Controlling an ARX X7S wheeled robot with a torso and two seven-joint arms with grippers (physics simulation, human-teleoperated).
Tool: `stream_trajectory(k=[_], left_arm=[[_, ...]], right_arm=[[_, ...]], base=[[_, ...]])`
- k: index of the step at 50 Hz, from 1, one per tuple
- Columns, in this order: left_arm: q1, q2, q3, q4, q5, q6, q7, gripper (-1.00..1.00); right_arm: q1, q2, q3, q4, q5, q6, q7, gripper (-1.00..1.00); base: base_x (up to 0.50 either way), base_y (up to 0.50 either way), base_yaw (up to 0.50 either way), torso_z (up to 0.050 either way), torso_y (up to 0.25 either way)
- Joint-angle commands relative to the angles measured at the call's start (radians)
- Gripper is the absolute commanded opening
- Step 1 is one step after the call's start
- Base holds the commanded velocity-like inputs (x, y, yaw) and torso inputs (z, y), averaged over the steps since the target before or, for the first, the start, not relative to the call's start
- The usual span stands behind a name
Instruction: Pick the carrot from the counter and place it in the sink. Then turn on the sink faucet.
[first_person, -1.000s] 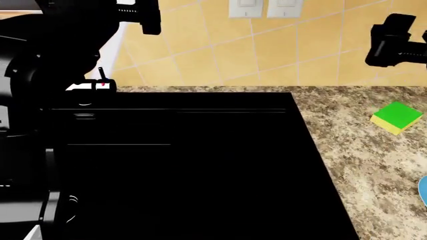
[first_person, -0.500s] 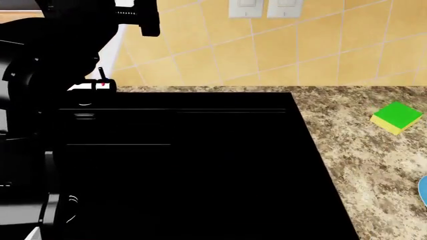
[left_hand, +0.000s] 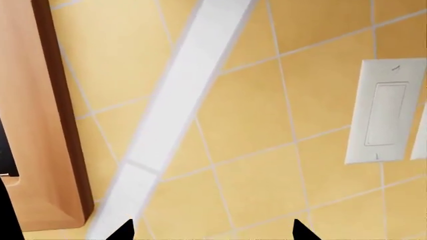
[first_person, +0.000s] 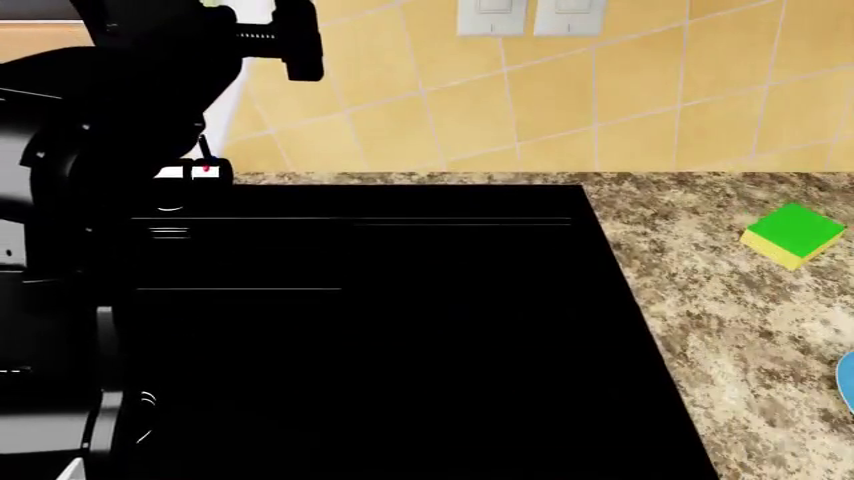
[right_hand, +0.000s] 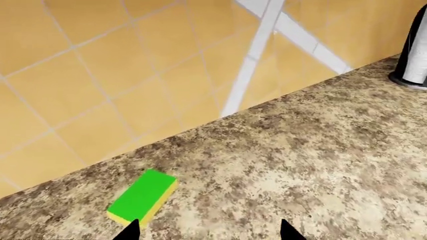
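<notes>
The black sink (first_person: 387, 330) fills the lower left of the head view, the counter (first_person: 747, 330) with a sponge (first_person: 794, 235) to its right, the faucet (first_person: 200, 165) beyond at upper left beside the left arm (first_person: 107, 120); both grippers' fingertips stand apart, carrot unseen.

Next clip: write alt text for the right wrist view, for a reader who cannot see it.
A green-and-yellow sponge block lies flat on a beige-and-brown speckled granite-look counter, near a yellow tiled wall. Two dark gripper fingertips poke in, spread apart with nothing between them. A white and black upright object stands on the counter, partly cut off.
</notes>
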Motion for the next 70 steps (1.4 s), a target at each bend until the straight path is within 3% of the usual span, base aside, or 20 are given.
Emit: stream_trajectory(k=[1,8,18,29,42,57,70], left_arm=[[0.006,0.003,0.004,-0.013,-0.003,0.015,0.004,1.0],[0.011,0.002,0.006,-0.013,-0.005,0.016,0.004,1.0],[0.016,0.0,0.014,-0.024,-0.002,0.028,0.005,1.0],[0.018,-0.002,0.014,-0.023,-0.007,0.027,0.003,1.0],[0.025,-0.003,0.02,-0.02,-0.01,0.028,0.0,1.0],[0.033,0.0,0.025,-0.035,-0.012,0.046,0.003,1.0],[0.041,0.003,0.028,-0.042,-0.017,0.055,0.004,1.0]], right_arm=[[-0.197,0.015,0.141,-0.024,-0.124,0.015,-0.102,1.0],[-0.39,0.07,0.144,-0.02,-0.053,0.023,-0.097,1.0],[-0.459,0.047,0.16,-0.008,-0.05,-0.012,-0.119,1.0],[-0.536,0.024,0.172,0.054,0.189,0.007,-0.08,1.0],[-0.592,0.001,0.162,-0.044,0.115,-0.028,-0.244,1.0],[-0.611,0.025,0.025,-0.069,-0.121,-0.165,-0.316,1.0],[-0.599,0.007,-0.116,-0.057,-0.171,-0.251,-0.352,1.0]], base=[[0.0,0.0,0.0,0.0,0.0],[0.0,0.0,0.0,0.0,0.0],[0.0,0.0,0.0,0.0,0.0],[0.0,0.0,0.0,0.0,0.0],[0.0,0.0,0.0,0.0,0.0],[0.0,0.0,0.0,0.0,0.0],[0.0,0.0,0.0,0.0,0.0]])
